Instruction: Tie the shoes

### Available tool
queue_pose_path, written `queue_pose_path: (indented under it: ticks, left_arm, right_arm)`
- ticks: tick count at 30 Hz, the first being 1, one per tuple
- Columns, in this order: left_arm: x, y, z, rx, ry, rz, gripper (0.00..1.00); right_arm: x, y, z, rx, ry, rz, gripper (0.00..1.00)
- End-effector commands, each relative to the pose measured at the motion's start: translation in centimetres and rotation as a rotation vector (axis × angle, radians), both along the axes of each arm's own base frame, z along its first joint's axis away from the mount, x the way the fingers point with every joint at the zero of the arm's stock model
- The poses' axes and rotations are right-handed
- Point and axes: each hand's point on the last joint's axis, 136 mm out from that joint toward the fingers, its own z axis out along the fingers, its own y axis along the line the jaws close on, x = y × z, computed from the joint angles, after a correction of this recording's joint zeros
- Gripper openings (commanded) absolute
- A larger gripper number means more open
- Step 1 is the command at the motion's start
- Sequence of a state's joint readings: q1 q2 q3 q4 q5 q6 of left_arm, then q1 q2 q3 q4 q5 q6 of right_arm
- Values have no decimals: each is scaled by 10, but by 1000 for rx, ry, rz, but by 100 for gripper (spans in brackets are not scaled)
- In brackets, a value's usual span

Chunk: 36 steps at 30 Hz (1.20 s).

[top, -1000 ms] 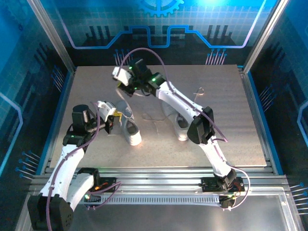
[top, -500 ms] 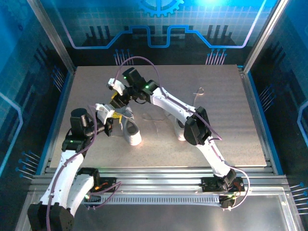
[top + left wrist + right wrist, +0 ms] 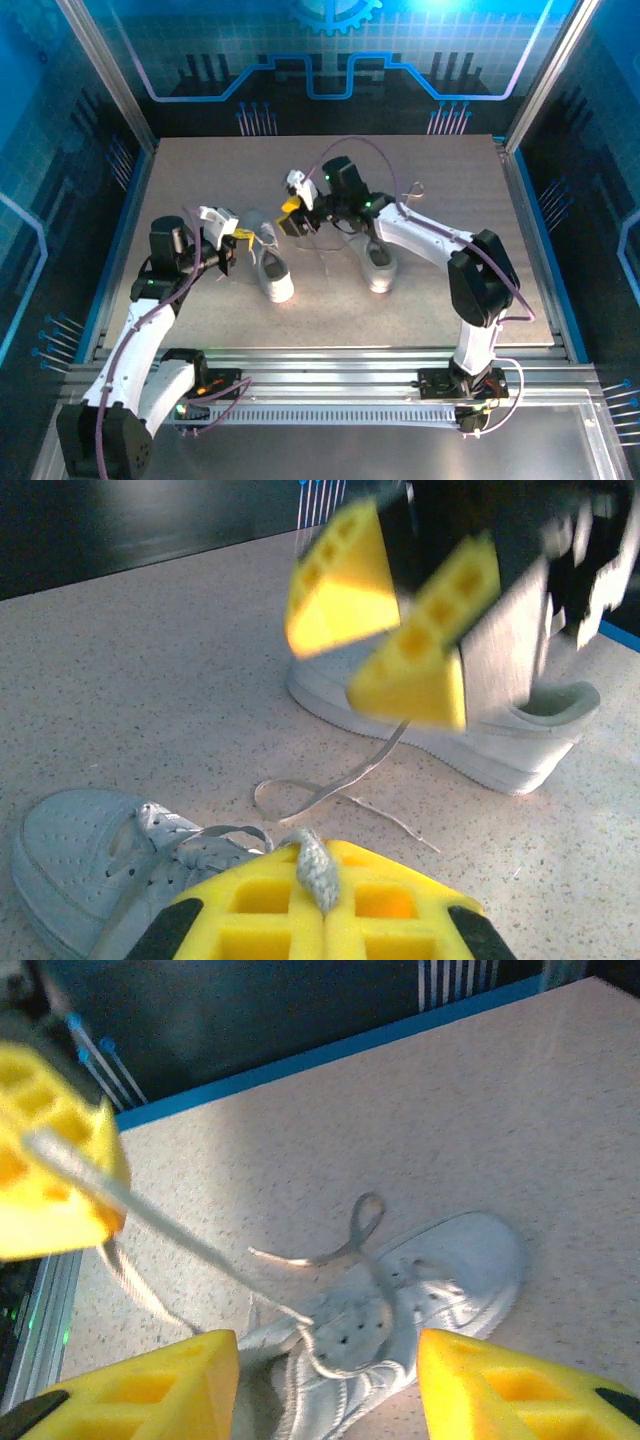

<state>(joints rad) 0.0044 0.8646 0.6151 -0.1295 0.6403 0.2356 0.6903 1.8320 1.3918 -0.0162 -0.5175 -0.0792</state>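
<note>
White lace (image 3: 316, 872), pinched taut by the left gripper (image 3: 242, 238), could be tugged free if bumped by the parted right gripper (image 3: 290, 214).

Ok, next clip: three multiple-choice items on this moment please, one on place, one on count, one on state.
1. Where is the left gripper? A beside the left shoe; B at the near edge; C at the far edge.
2. How many shoes lie on the table? A one; B two; C three.
3. The right gripper is: A shut on a lace; B shut on a heel; C open.
Key: 1 A, it pinches that shoe's lace; 2 B, the left shoe and the right shoe; 3 C, its fingers stand apart, gripping nothing.
</note>
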Motion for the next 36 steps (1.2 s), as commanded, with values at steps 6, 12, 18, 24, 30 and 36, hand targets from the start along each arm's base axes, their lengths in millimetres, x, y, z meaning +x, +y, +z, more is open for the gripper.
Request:
queue_pose_path:
  ticks: [6,12,18,24,30,36]
  left_arm:
    - [10,-1,9,-73,72,25,0]
    - [14,-1,12,-86,94,36,0]
    - [17,0,16,-95,104,43,0]
    - [21,0,19,-106,108,55,0]
    - [26,4,20,-120,99,87,0]
    - [26,12,25,-100,74,145,35]
  right_arm:
    - [-25,48,-2,78,-128,149,62]
    - [-31,63,-2,89,-144,179,67]
    - [-28,68,-1,80,-160,165,67]
    - [-29,73,2,82,-165,160,58]
    - [-27,73,5,92,-150,108,14]
    - [-26,69,4,80,-145,94,0]
